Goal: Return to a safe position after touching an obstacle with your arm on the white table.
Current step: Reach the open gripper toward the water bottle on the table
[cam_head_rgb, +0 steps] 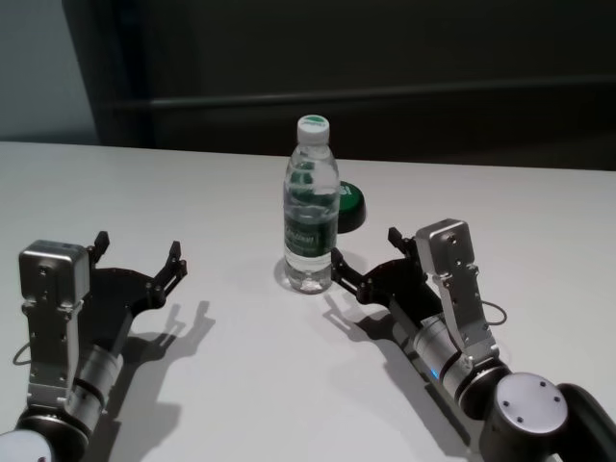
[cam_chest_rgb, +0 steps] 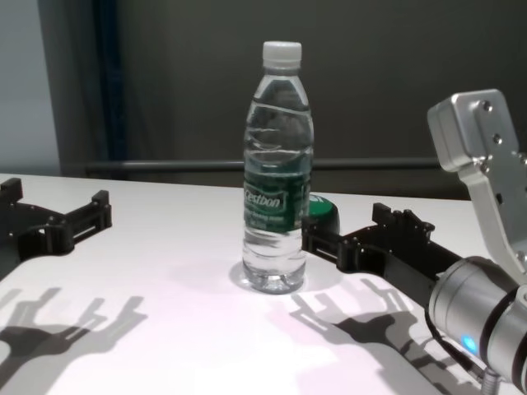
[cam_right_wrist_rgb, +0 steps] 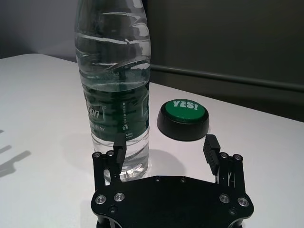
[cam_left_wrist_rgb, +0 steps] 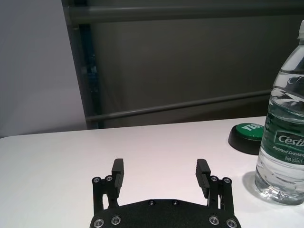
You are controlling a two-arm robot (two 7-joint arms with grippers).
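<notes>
- Clear plastic forms the water bottle point(cam_head_rgb: 310, 207), which stands upright near the middle of the white table point(cam_head_rgb: 241, 385), capped in white and wrapped in a dark green label.
- Water is seen almost up to the neck, so the bottle is judged fairly heavy for its size and steady at the base, though tall enough to tip if pushed high on the body.
- The thin ribbed wall is judged smooth, slippery and yielding under a squeeze; were a hold wanted, the labelled waist would be the firmest place, but the task calls for none.
- The right gripper point(cam_head_rgb: 368, 267) is held low over the table with its jaws spread wide; one fingertip point(cam_right_wrist_rgb: 119, 145) lies against or just beside the bottle's lower wall, and actual contact cannot be told for certain.
- The other right fingertip point(cam_right_wrist_rgb: 210, 145) points toward the green "YES!" push-button point(cam_right_wrist_rgb: 183, 118), which sits just behind the bottle and apart from it.
- The left gripper point(cam_head_rgb: 138, 260) is parked well apart on the robot's left, jaws likewise wide and holding nothing.
- A straight backward withdrawal of the right arm, away from the bottle, is judged the safe move; a sideways sweep would risk toppling it or striking the button.
</notes>
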